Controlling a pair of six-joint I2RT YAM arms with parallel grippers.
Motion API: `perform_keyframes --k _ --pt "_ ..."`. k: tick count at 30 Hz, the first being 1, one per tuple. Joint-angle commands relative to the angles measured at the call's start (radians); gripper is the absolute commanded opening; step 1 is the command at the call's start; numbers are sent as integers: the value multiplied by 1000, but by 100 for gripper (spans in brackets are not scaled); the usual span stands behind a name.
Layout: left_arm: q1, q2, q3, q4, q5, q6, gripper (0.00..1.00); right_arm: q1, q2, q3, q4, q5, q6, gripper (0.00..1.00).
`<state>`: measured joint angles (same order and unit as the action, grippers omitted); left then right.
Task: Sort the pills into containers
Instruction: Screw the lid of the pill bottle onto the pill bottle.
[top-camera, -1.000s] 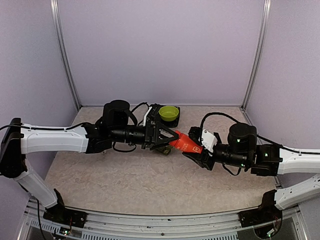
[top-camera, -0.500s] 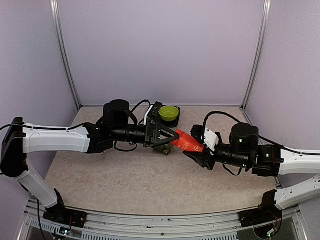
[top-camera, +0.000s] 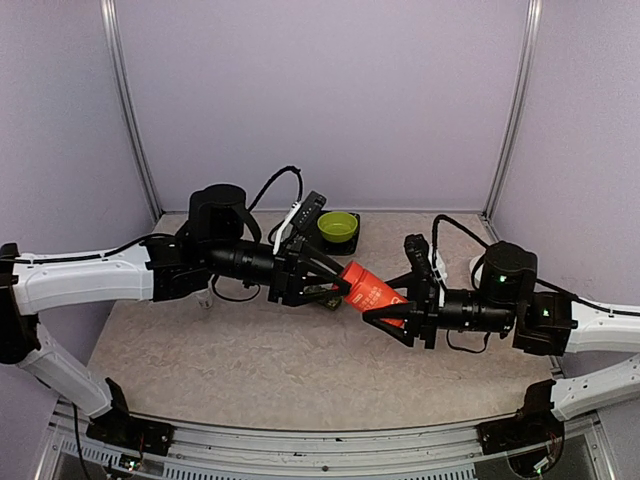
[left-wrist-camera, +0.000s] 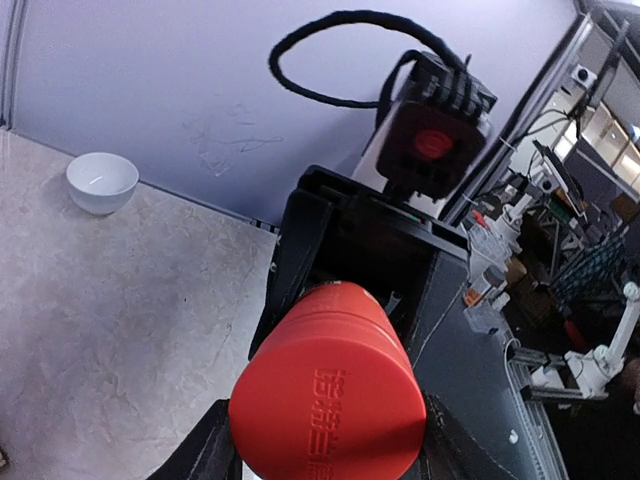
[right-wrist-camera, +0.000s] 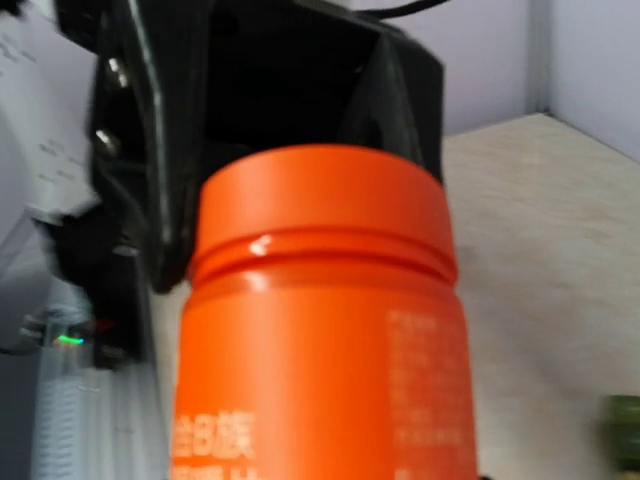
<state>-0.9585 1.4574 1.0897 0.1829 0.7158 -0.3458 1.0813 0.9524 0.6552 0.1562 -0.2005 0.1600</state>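
Off-task stuff only. Table (top-camera: 250, 350): beige marbled top, matte. Lime green bowl (top-camera: 338, 225) at the back middle, upright, sitting on a black square base (top-camera: 354, 241); I can't tell what's inside. Small white bowl (left-wrist-camera: 102, 182), seen from my left wrist camera, upright on the tabletop near the foot of the wall. Lilac walls (top-camera: 320, 100) on three sides, faint scuffs on one panel in the wrist view. Two silver frame posts, left post (top-camera: 128, 110) and right post (top-camera: 515, 100), in the back corners. Metal rail (top-camera: 330, 440) along the near edge. Past the enclosure, cluttered workbenches (left-wrist-camera: 575, 290), blurred, details unreadable.
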Motion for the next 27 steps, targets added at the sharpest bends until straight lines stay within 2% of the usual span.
perform_keyframes --k 1,6,9,13,15,16,22,27 --pt "-42 -21 53 -84 97 251 41 8 30 -11 81 -244 170 15" --pt "-43 -39 45 -122 169 387 45 8 60 -23 128 -359 240 15" --pt "-44 -78 13 -113 164 445 49 8 50 -44 185 -415 280 16" --pt "-42 -156 -48 -55 102 439 64 7 33 -46 191 -426 276 16" --pt "-38 -180 -66 -23 65 397 90 6 27 -32 147 -394 237 16" --pt "-36 -187 -75 -10 53 374 98 7 24 -24 121 -376 213 16" --pt "-19 -190 -99 68 -12 144 99 6 13 23 15 -280 62 18" --pt "-9 -111 -25 3 -121 -124 99 6 -1 68 -108 -31 -124 18"
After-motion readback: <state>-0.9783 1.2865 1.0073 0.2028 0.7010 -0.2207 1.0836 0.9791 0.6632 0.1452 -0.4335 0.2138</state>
